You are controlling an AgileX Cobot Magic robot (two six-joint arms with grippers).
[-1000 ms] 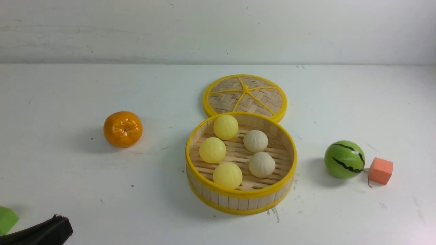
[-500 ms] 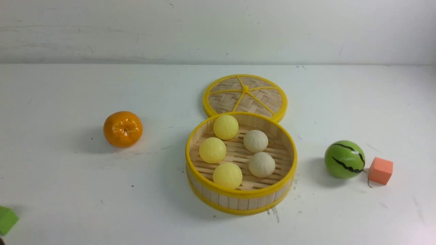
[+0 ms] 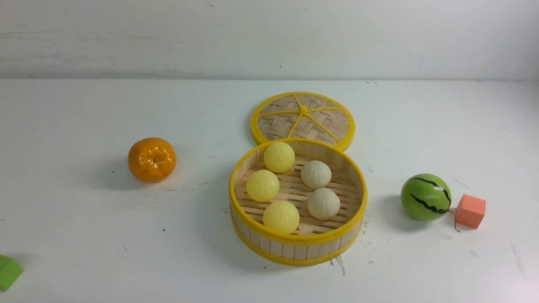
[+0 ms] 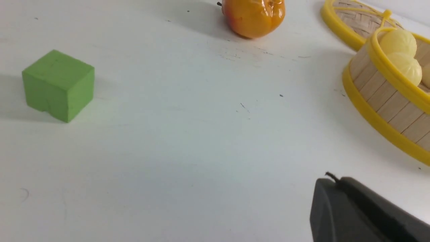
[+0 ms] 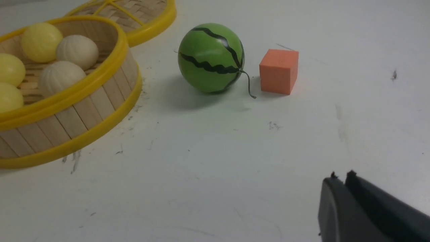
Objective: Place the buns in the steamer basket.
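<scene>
All 5 buns sit inside the steamer basket (image 3: 356, 191) on its slatted floor: 3 pale yellow buns (image 3: 262, 185) down the left side, 2 cream-beige pleated buns (image 3: 323, 203) on the right side. The basket stands upright at table (image 3: 84, 235) center, nothing gripping it. Woven lid (image 3: 303, 117) lies flat just behind the basket, its near edge hidden by the basket's far rim, so contact unclear. Orange (image 3: 152, 159) is well to the left of the basket, watermelon ball (image 3: 425, 197) to the right, with an orange cube (image 3: 470, 211) just beside the ball on its far side from the basket. Green cube (image 3: 8, 272) sits at the near-left corner of the front view. No arm shows in the front view. Left gripper (image 4: 336, 201) appears only in its wrist view as one dark mass over bare table, empty, fingers look pressed together. Right gripper (image 5: 339, 198) in its wrist view shows 2 fingertips (image 5: 331, 193) side by side with a thin seam, clenched on nothing, over bare table near the watermelon ball and cube.
</scene>
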